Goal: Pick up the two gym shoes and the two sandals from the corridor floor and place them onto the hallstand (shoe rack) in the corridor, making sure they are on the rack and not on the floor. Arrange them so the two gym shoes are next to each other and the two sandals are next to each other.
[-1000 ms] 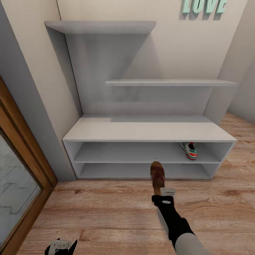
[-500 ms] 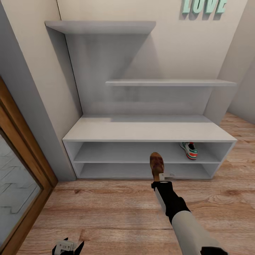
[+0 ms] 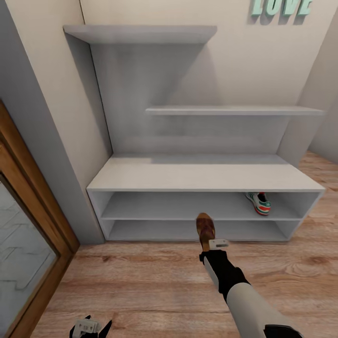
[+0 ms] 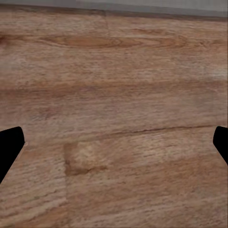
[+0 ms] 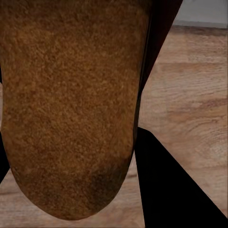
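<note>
My right gripper (image 3: 210,240) is shut on a dark brown sandal (image 3: 205,227), held out in front of the hallstand's (image 3: 202,173) lower shelves, toe toward the rack. Its lighter brown footbed (image 5: 71,104) looms close in the right wrist view. One gym shoe (image 3: 259,203) with a teal stripe and red-orange accents lies on the upper open shelf at the right end. My left gripper (image 3: 91,327) hangs low over the corridor floor (image 3: 141,281), open with its black fingertips (image 4: 9,149) far apart and nothing between them.
A wood-framed glass door (image 3: 23,234) stands at the left. A grey wall post (image 3: 51,141) borders the rack's left side. Teal letters (image 3: 280,6) hang on the wall above. Two stepped wall shelves (image 3: 225,111) rise over the bench top.
My right arm has pushed the sandal forward toward the rack's open shelves. The head view has shifted slightly, so the rack sits a bit further right and lower.
</note>
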{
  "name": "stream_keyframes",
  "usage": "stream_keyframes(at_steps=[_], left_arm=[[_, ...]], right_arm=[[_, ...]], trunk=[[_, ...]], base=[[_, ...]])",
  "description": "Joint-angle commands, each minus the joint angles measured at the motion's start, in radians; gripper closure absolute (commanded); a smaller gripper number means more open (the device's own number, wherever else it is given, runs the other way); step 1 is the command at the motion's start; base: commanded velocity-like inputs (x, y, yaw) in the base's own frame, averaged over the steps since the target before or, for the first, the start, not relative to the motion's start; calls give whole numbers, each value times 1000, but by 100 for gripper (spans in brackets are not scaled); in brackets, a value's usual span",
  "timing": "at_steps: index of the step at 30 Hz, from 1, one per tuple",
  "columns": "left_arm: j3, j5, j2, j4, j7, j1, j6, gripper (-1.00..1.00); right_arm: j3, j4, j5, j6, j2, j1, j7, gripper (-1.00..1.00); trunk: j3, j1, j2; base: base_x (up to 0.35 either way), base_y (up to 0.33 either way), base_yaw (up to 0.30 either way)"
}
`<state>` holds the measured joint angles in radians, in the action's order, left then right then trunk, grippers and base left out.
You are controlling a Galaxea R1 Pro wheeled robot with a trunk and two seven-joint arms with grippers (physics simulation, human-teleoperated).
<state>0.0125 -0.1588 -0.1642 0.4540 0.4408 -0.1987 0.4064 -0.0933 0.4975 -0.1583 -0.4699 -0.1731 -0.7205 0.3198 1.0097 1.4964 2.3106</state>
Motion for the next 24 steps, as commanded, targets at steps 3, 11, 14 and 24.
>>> stream_keyframes(at_steps=[3,11,14,24], left_arm=[[2,-4,0,-1,9,-1,-1,-100],[6,18,0,-1,7,-1,-2,-100],[6,19,0,0,7,-1,-1,-100],[6,19,1,-1,7,-1,-1,-100]], right_arm=[[-6,1,-7,-6,-1,0,2,100],[-6,1,-6,-6,-1,0,2,100],[-6,1,-6,-6,-1,0,2,100],[-6,4,-6,-6,-1,0,3,100]], trunk=[[1,0,0],[1,0,0],[1,0,0],[8,0,0]], base=[[174,271,0],[176,198,0],[73,62,0],[138,7,66]])
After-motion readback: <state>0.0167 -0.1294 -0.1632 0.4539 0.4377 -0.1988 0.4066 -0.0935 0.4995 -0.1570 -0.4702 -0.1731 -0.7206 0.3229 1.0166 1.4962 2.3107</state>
